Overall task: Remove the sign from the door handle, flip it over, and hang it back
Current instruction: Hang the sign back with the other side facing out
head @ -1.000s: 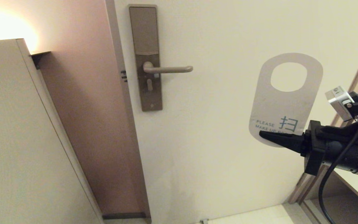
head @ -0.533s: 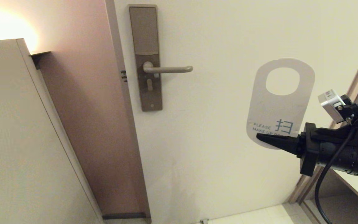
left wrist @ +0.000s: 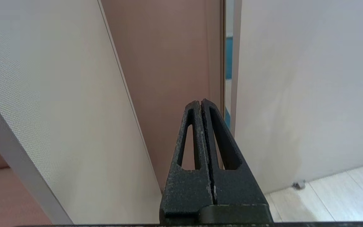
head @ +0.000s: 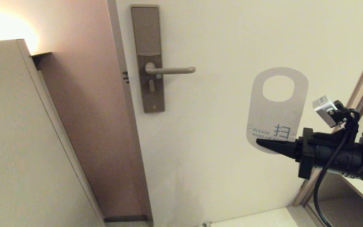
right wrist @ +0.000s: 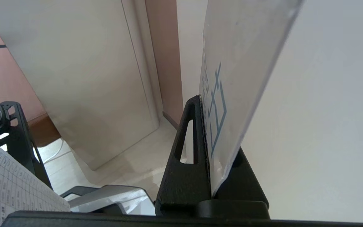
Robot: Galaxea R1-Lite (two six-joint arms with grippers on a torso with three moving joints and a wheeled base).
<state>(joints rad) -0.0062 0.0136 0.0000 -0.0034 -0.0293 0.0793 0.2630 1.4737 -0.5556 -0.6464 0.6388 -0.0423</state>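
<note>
Cream door [head: 232, 37] with tall backplate [head: 146, 56]; beige cabinet [head: 17, 142] beside brown wall [head: 83, 94]

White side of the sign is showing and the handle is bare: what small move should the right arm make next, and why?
Probably carry the white card sign with the oval hole, clamped at its lower end by the right gripper, up and leftward toward the bronze-grey metal lever handle. The hole sits lower than the lever's free end and well to its right.
</note>
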